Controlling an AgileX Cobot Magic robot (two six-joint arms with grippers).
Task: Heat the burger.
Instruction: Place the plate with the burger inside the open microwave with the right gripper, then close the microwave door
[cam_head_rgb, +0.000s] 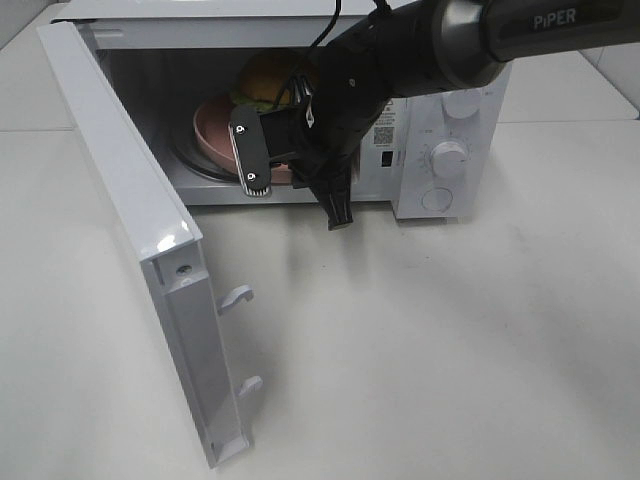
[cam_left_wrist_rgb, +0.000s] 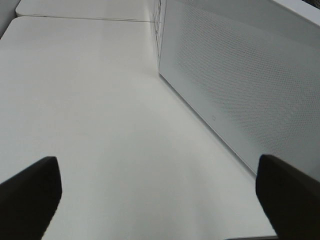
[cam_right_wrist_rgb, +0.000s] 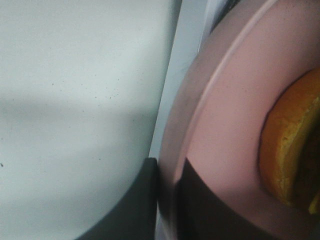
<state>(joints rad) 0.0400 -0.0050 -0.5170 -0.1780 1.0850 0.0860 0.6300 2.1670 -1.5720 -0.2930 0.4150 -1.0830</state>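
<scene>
One appliance, high view: a boxy white microwave oven (cam_head_rgb: 430, 125) stands on the pale matte worktop (cam_head_rgb: 450, 350). Its white door (cam_head_rgb: 120, 170) is swung wide open at the view's left.
High view, food: a round burger with a glossy orange-brown bun and a green lettuce frill (cam_head_rgb: 262, 72) sits on a round pink plate (cam_head_rgb: 212, 128) inside the oven cavity, partly hidden by the arm.
High view, arm: a black jointed right arm (cam_head_rgb: 430, 45) reaches from the upper right into the cavity mouth, at the pink plate's front rim.
Left wrist view, grasp: the left end effector (cam_left_wrist_rgb: 160, 200) is spread wide. Its two dark fingers (cam_left_wrist_rgb: 30, 195) sit at opposite edges with only bare worktop between them, and a white dot-patterned panel (cam_left_wrist_rgb: 240, 85) stands close by.
Right wrist view, grasp: the right end effector (cam_right_wrist_rgb: 167, 205) is pinched narrow on the pink plate's rim, one dark finger on each side of it.
Right wrist view, food: the burger's bun edge rests on the pink plate, apart from the pinched rim.
</scene>
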